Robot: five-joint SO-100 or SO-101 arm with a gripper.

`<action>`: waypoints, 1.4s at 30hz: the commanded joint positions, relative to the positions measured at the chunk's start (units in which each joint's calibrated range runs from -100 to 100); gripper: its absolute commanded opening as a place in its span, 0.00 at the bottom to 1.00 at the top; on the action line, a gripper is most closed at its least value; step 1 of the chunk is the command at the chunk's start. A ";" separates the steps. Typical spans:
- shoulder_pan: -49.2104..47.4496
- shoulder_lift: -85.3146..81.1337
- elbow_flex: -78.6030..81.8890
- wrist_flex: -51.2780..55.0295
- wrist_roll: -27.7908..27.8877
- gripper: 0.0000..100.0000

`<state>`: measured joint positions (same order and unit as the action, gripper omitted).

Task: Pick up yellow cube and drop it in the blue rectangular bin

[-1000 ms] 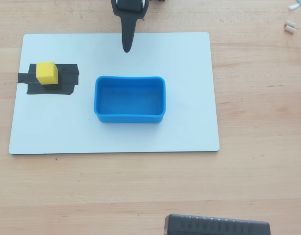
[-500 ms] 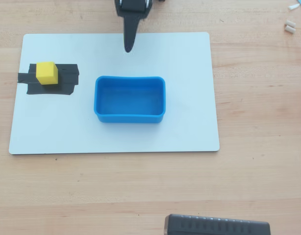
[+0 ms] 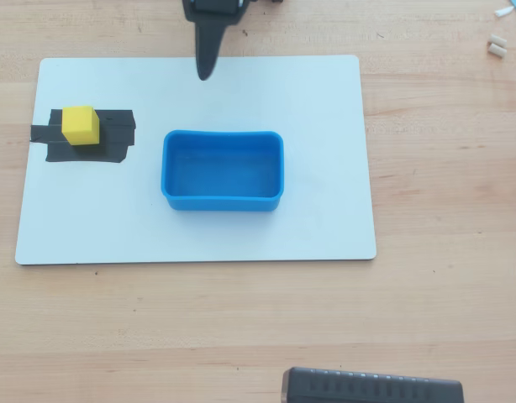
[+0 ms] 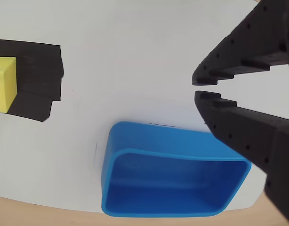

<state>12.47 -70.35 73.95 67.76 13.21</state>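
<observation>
The task seems to be at its very beginning: nothing is picked up yet, and all steps are left, namely reaching the cube, gripping it, carrying it over and letting it go. The yellow cube [image 3: 80,125] sits on a patch of black tape [image 3: 115,138] near the left edge of the white board [image 3: 325,101] in the overhead view, well apart from the blue rectangular bin [image 3: 223,201], which stands near the middle of the board and is empty. The hand [image 4: 199,88] holds nothing; in the wrist view its two fingertips are almost together, with only a narrow gap between them, and they are over bare white board beyond the bin. The overhead view shows the whole layout on the wooden table [image 3: 443,294], with the hand as one dark pointed shape at the top edge, so the gap between the jaws cannot be read there. The wrist view gives this gap clearly, and also the inside of the bin, but the cube is cut off by its left edge.
</observation>
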 commanded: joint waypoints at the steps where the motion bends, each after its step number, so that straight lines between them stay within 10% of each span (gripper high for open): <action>1: 5.45 13.27 -15.22 1.94 2.49 0.00; 18: 22.09 48.85 -50.86 11.68 15.29 0.00; 36: 22.78 77.46 -75.86 10.28 15.04 0.00; 42: 22.52 78.11 -78.58 12.92 14.02 0.22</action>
<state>35.66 8.03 0.80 78.98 27.67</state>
